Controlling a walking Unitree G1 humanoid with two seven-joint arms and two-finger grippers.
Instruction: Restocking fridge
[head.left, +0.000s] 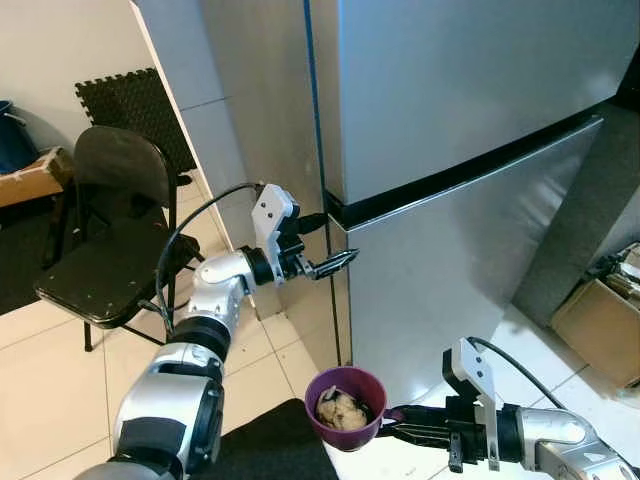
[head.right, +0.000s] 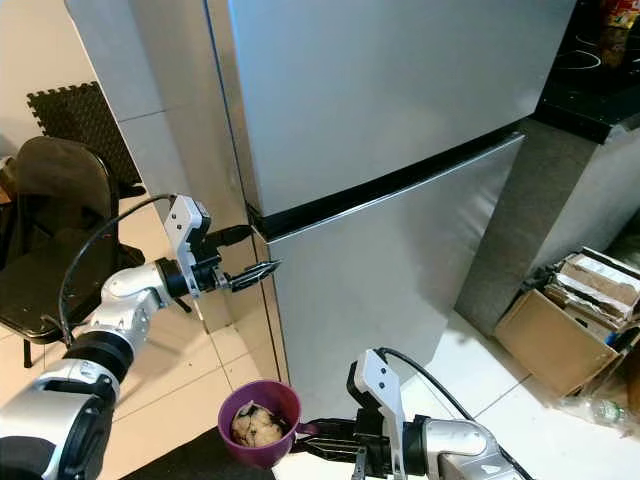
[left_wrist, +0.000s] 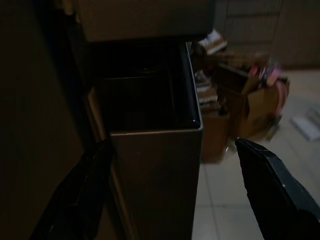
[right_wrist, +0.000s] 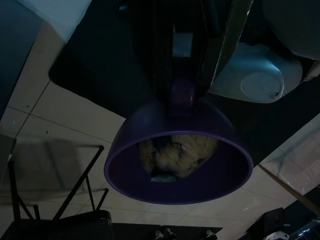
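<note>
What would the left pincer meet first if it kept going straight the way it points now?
Most likely the fridge: the left pincer, fingers apart in the wrist view, aims at the front corner edge beside the dark seam between the two doors. Depth is uncertain; it looks just short of touching.

fridge (head.left: 460, 130) straight ahead, chair (head.left: 105, 230) off to its left, cardboard boxes (head.right: 570, 320) on the floor to its right. Bowl (head.left: 345, 408) (food (head.left: 342, 410) in it) sits low, in front of the lower door (head.left: 450, 270)
</note>
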